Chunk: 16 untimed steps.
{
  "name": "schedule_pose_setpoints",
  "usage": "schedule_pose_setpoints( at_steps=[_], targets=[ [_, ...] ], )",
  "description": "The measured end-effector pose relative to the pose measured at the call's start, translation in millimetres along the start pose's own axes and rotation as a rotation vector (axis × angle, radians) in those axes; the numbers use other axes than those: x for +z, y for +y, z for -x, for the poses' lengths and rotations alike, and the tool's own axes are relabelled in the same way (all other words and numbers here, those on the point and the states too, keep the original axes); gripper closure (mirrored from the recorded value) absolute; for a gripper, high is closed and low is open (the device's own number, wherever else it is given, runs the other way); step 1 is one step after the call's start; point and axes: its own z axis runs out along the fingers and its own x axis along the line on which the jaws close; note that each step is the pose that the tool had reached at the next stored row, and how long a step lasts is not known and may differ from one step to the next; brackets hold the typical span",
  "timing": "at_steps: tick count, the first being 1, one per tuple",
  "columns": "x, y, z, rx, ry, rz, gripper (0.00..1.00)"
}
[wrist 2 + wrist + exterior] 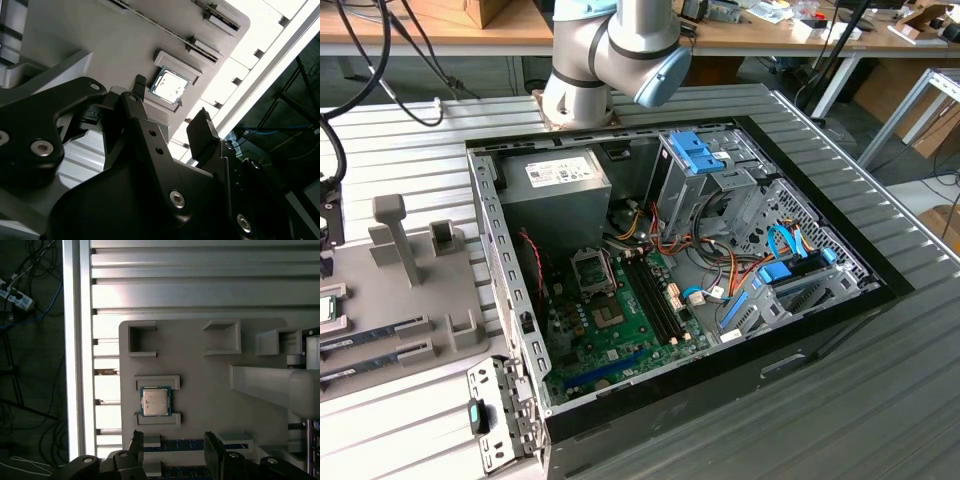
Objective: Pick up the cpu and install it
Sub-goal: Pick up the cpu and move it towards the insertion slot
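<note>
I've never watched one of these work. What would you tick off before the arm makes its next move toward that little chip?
1. The cpu sits in its holder on the grey tray: ok.
2. Nothing lies on top of the cpu: ok.
3. The gripper is open and empty: ok.
4. The gripper is centred over the cpu: cannot tell. In both wrist views its fingertips are apart from the chip.
5. The socket inside the computer case is open and free to take the chip: ok.
</note>
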Motion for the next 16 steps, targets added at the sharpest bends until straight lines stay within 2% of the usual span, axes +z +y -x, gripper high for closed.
schedule_pose_setpoints(
  at_steps=[16],
  targets=[
    [7.0, 0.1, -0.2, 0.000, 0.0000, -0.0005, 0.40]
  ],
)
